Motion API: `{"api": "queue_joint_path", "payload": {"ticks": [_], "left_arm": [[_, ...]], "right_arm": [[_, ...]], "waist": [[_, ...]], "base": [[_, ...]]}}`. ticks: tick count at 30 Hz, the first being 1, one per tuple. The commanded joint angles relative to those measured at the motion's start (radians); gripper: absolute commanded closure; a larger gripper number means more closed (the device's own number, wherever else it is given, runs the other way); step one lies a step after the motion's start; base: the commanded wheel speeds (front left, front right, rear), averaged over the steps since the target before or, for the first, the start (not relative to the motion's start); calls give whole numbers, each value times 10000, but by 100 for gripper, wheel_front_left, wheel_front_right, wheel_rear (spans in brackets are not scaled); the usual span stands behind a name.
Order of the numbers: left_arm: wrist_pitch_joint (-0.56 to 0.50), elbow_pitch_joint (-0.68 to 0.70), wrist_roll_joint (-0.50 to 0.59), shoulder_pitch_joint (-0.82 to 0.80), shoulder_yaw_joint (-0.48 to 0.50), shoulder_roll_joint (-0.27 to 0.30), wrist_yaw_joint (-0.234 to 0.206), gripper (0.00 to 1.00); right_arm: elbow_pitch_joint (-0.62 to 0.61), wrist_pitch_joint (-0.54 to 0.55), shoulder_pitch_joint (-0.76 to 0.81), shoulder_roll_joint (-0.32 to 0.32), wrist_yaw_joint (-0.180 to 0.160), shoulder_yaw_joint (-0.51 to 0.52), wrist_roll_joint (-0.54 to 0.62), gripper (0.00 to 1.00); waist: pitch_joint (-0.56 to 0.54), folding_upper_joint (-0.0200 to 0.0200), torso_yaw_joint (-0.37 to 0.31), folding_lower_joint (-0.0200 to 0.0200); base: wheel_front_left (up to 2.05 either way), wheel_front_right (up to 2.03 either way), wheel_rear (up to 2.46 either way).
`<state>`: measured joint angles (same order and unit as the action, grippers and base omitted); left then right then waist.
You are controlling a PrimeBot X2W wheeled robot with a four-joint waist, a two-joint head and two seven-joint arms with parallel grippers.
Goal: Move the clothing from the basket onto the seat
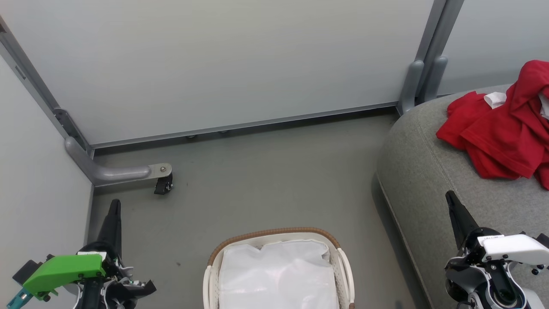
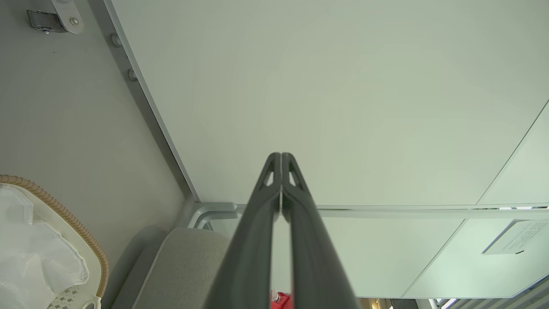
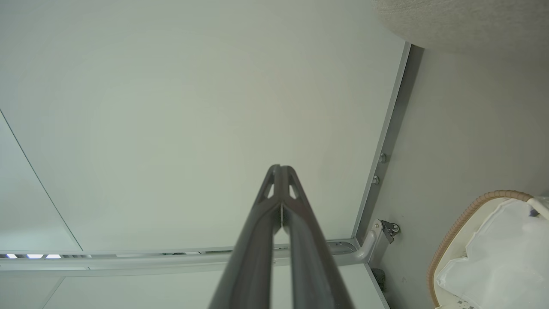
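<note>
Clothing (image 1: 502, 128) of bright red soft fabric with white trim is lying in a crumpled heap on the large light grey upholstered seat (image 1: 424, 171), at the right of the head view. It is sitting well apart from the small oval white plastic basket (image 1: 274, 233) with the brown woven-look rim. The basket is standing on the grey floor (image 1: 266, 171) near the seat's rounded corner, and a crinkled white translucent liner (image 1: 276, 274) is lying inside it.

The left gripper (image 1: 115, 204) is hovering at the lower left above the floor, its two long dark fingers pressing together on nothing. The right gripper (image 1: 448, 196) is hovering at the lower right over the seat's front edge, its fingers likewise meeting tip to tip and empty, near the clothing but not touching it. In both wrist views the closed fingers are pointing toward the pale wall panel (image 1: 214, 64). A small black caster (image 1: 163, 185) under a grey metal foot is resting on the floor by the left wall.
</note>
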<state>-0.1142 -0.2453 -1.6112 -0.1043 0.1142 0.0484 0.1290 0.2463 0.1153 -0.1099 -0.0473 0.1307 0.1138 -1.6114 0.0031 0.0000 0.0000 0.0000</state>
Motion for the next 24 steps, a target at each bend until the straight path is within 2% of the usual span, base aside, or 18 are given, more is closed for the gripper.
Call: {"api": "queue_joint_path", "payload": {"ticks": [1, 24], "left_arm": [[-31, 16, -35, -87, 27, 33, 44, 100], [-31, 17, -35, -87, 26, 33, 44, 100]], "right_arm": [[-43, 15, 31, -56, 0, 16, -31, 100], [-43, 14, 32, -56, 0, 15, -31, 100]], "waist": [[0, 0, 0, 0], [0, 0, 0, 0]], "base": [[0, 0, 0], [0, 0, 0]]}}
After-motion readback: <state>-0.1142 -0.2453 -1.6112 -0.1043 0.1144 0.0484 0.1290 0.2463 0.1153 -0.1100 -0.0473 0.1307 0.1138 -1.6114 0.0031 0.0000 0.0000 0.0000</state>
